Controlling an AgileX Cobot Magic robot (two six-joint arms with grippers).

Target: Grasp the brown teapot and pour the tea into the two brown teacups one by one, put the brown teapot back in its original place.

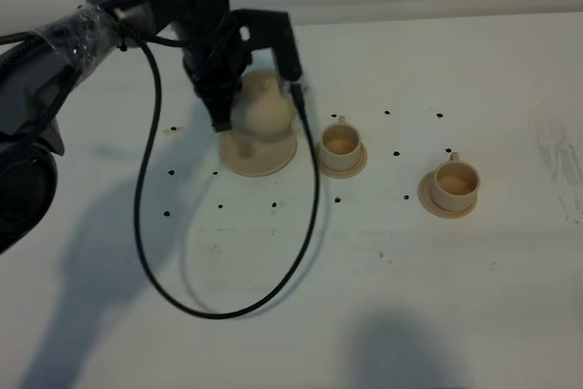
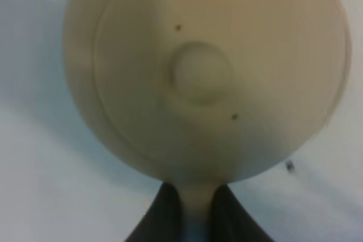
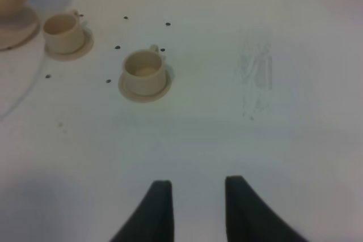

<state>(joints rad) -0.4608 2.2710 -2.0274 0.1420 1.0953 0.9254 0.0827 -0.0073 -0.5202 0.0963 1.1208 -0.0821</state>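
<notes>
The left hand [image 2: 197, 212] is nearly closed, and its two dark fingers [image 2: 164, 216] press against either side of the loop handle of the teapot [image 2: 204, 72], which fills the left wrist view lid-up with its round knob in the middle. Directly beneath the hand, the teapot stands over the wide saucer [image 1: 260, 166]; whether its base touches the saucer cannot be told. A black cable [image 1: 146, 225] drops from this hand and loops across the white table [image 1: 410, 298] towards the robot. Just to the right of the hand is the first cup [image 1: 340, 143] on its small saucer, close beside the wide saucer. Farther right, well apart from the hand, stands the second cup [image 1: 455, 184] on its own saucer. Both cups are upright, their insides a darker amber. The right hand [image 3: 195, 202] hangs over bare table with its fingers parted and nothing between them, and the second cup lies ahead of it.
</notes>
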